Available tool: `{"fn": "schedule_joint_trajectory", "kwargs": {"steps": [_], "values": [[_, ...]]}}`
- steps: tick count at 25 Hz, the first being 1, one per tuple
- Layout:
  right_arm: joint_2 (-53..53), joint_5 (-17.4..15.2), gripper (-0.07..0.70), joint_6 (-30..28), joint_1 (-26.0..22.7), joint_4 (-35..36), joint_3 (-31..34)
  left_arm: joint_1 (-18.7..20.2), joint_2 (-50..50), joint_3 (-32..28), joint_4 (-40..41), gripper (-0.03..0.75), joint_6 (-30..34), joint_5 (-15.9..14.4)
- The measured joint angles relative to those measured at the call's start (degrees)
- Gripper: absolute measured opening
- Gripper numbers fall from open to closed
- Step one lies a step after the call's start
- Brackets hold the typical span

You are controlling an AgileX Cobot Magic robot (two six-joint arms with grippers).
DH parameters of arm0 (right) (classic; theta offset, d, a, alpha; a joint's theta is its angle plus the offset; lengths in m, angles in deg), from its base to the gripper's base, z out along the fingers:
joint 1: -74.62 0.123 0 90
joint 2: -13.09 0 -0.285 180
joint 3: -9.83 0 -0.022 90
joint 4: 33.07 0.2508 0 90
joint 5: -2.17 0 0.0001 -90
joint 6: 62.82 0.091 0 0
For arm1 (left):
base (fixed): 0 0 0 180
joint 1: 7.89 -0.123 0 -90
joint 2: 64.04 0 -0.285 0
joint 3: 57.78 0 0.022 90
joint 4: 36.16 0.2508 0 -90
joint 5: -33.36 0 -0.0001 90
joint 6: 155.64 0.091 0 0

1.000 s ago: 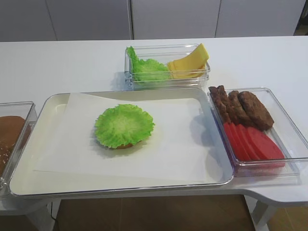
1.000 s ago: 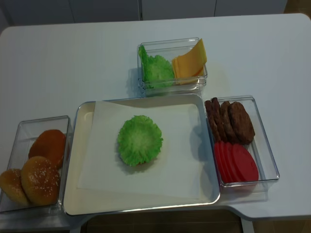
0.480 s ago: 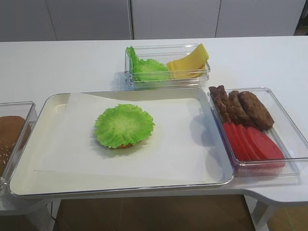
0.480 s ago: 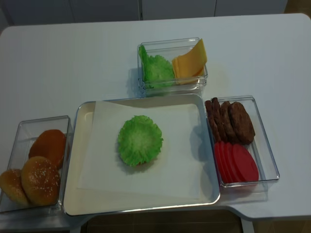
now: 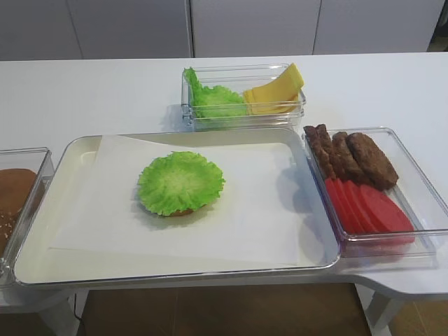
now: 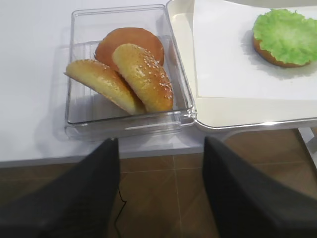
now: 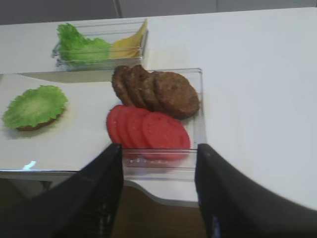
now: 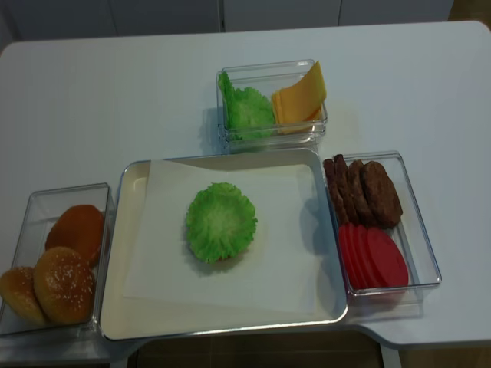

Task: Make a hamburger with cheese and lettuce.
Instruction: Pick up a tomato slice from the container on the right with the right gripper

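Even, soft, bright light fills all four views, with no hard-edged shadows. On the white bench [image 5: 84, 91] a faint shadow lies just left of the lettuce-and-cheese container [image 8: 272, 103], and a dim patch falls on the paper beside the patty-and-tomato container [image 5: 378, 189]. Small glints sit on the tray rim [image 7: 29, 164] and the clear bun box [image 6: 129, 126]. The right wrist view is soft throughout; its jaws, framing the tomato slices [image 7: 148, 130] ahead, are dark blurs. The left wrist view is sharper beyond its equally blurred jaws. The realsense view looks cooler, bluish.
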Motion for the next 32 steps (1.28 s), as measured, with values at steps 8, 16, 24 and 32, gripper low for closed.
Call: {"fn": "schedule_joint_trajectory", "kwargs": {"steps": [8, 16, 24, 32], "values": [[-14.94, 2.99, 0.363, -5.22, 0.0, 3.37, -4.23, 0.0, 0.0, 0.0, 0.0, 0.403, 0.0, 0.0], [-33.22, 7.3, 0.363, -5.59, 0.0, 4.6, -9.83, 0.0, 0.0, 0.0, 0.0, 0.403, 0.0, 0.0], [-49.49, 8.59, 0.364, -5.99, 3.34, 7.73, -15.81, 0.0, 0.0, 0.0, 0.0, 0.403, 0.0, 0.0], [-63.42, 10.32, 0.363, 0.24, 14.69, -0.76, -20.08, 0.0, 0.0, 0.0, 0.0, 0.403, 0.0, 0.0]]}}
